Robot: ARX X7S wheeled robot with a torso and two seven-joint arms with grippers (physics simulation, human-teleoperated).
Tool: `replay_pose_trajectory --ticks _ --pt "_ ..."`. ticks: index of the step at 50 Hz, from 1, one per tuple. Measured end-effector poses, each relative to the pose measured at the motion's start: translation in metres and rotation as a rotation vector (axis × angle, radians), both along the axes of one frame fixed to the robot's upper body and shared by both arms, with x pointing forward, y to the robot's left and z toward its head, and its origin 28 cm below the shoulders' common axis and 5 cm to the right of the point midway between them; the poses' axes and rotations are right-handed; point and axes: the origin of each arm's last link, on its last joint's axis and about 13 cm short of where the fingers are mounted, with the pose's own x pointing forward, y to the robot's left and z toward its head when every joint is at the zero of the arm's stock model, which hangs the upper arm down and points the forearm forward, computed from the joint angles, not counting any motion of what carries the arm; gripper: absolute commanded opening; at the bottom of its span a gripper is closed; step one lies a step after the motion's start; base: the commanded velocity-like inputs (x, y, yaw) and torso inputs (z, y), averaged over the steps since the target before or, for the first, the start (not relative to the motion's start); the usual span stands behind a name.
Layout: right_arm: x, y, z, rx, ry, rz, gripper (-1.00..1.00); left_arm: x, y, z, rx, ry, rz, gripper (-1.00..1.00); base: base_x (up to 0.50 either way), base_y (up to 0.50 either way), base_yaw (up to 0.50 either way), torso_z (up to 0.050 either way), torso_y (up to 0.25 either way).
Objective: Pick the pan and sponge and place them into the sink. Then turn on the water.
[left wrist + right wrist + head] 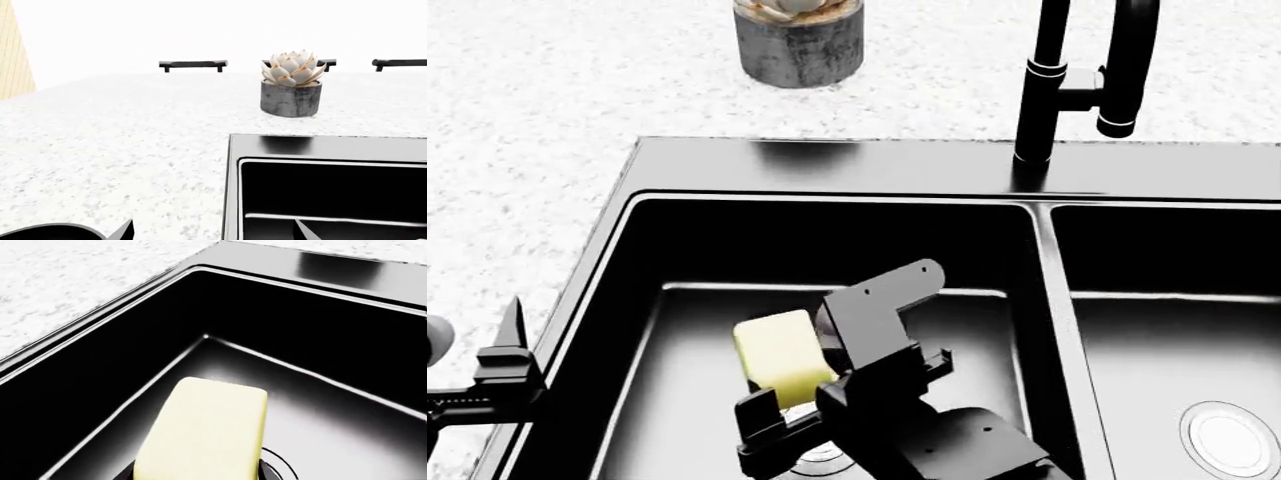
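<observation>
The pale-yellow sponge [779, 354] is held over the left basin of the black sink [827, 165], well above the basin floor. My right gripper [814, 385] is shut on it. In the right wrist view the sponge [207, 430] fills the gap between the dark fingers, with the silver drain [280, 466] partly behind it. My left gripper [503, 372] is open and empty over the counter by the sink's left rim; its fingertips [124, 231] stand wide apart. A dark curved edge [50, 232] shows beside them; I cannot tell whether it is the pan. No water shows under the tap [1052, 80].
A potted succulent in a grey pot [798, 38] stands on the speckled white counter [521, 150] behind the sink, also in the left wrist view [291, 85]. The right basin holds only its silver drain [1229, 436]. Black handles [193, 64] line the far wall.
</observation>
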Motion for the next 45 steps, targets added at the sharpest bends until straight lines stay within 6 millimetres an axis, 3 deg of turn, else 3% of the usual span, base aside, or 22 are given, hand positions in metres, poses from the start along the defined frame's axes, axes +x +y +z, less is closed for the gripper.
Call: replay_pose_trajectory --ticks 15,33,34,45 --pt "-0.021 0.033 -0.009 0.059 0.083 0.227 -1.00 0.000 0.000 0.000 -0.004 0.001 0.002 1.00 0.00 0.00 0.00 0.000 0.000" --pt "-0.019 0.048 -0.012 0.100 0.122 0.267 -1.00 -0.001 0.002 -0.001 -0.007 0.003 0.003 1.00 0.00 0.00 0.00 0.000 0.000" --pt "-0.019 0.048 -0.012 0.100 0.123 0.267 1.00 -0.001 0.003 -0.001 -0.007 0.003 0.003 1.00 0.00 0.00 0.00 0.000 0.000" --pt "-0.019 0.050 -0.010 0.092 0.124 0.273 1.00 -0.001 0.002 -0.002 -0.007 0.003 0.004 1.00 0.00 0.00 0.00 0.000 0.000"
